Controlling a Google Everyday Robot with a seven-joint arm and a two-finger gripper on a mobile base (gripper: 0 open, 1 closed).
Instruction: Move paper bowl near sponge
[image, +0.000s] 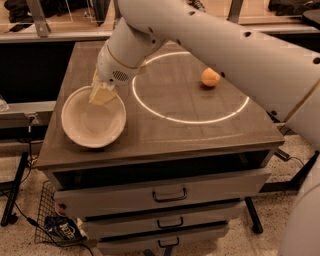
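The gripper (102, 93) met the far rim of the paper bowl (93, 125), left of centre in frame, its grasp indiscernible; the carrying step seemed in hand, and the next move required finding the sponge, unseen here.

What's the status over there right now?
Gripper at far rim of paper bowl. Bowl near table edge. No sponge in sight. Orange fruit sits well apart, not blocking.

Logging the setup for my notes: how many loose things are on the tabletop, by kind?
Paper bowl: 1
Orange fruit: 1
Total: 2
The gripper is at the bowl's far rim and is not counted.
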